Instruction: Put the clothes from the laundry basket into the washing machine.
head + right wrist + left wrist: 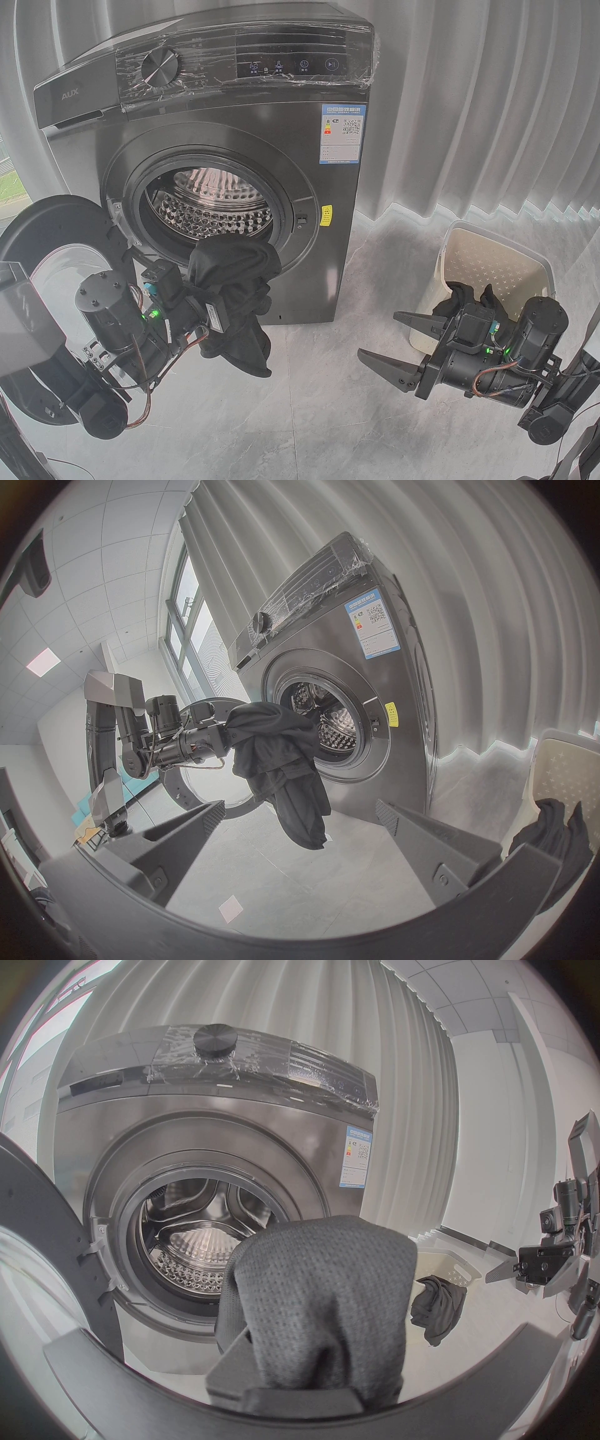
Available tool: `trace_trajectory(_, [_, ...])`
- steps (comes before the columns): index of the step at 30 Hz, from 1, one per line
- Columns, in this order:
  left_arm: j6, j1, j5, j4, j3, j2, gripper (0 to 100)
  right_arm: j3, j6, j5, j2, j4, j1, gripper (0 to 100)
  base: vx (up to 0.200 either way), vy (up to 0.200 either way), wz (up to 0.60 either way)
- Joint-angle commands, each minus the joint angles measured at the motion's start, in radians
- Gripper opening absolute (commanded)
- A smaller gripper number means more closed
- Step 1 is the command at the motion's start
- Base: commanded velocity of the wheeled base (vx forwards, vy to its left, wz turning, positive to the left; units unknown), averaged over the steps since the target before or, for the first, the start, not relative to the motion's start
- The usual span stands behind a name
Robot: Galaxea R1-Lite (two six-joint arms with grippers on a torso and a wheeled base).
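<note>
left gripper [228, 309]: cloth hides its fingers from you, apparently clamped on black knit garment [240, 281], hanging before the open drum of grey front-loading washing machine [250, 125] | right gripper [378, 337]: spread, empty, beside cream plastic laundry basket [500, 240] | second dark garment [465, 297]: draped over basket rim

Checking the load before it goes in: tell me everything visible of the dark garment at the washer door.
The dark garment is black cloth, finely knitted by its look, bunched and draped over the left gripper, whose jaws are shut on it. Loose folds hang clear of the floor. It is in front of the washing machine, at the lower edge of its open port, not yet in the drum.
</note>
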Motion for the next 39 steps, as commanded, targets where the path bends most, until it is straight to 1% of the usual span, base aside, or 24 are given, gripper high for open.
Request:
trace_trajectory(1, [0.003,-0.006,0.002,-0.002,0.002,0.011,0,0.001,0.000,0.000,0.002,-0.001,0.000,100,0.000,0.000,0.00])
trace_trajectory(7, [0.000,-0.007,0.000,-0.001,0.005,0.011,0,0.003,0.000,0.002,0.002,-0.001,-0.001,100,0.000,0.000,0.00])
trace_trajectory(16, [0.001,-0.009,0.000,-0.001,0.006,0.022,0,0.003,0.000,0.002,0.003,-0.001,0.000,100,0.200,0.000,0.00])
trace_trajectory(21, [0.001,-0.021,0.002,-0.002,0.013,0.026,0,0.004,0.000,0.002,0.003,-0.001,-0.001,100,0.000,0.000,0.00])
trace_trajectory(28, [0.000,-0.021,0.000,-0.002,0.014,0.025,0,0.004,0.000,0.002,0.003,-0.001,-0.001,100,0.000,0.000,0.00])
trace_trajectory(34, [0.001,-0.023,0.000,-0.002,0.020,0.025,0,0.004,0.000,0.002,0.002,-0.001,-0.001,100,0.200,0.000,0.00])
trace_trajectory(39, [0.001,-0.027,0.000,-0.002,0.022,0.025,0,0.004,0.000,0.002,0.002,-0.001,-0.001,100,0.000,0.000,0.00])
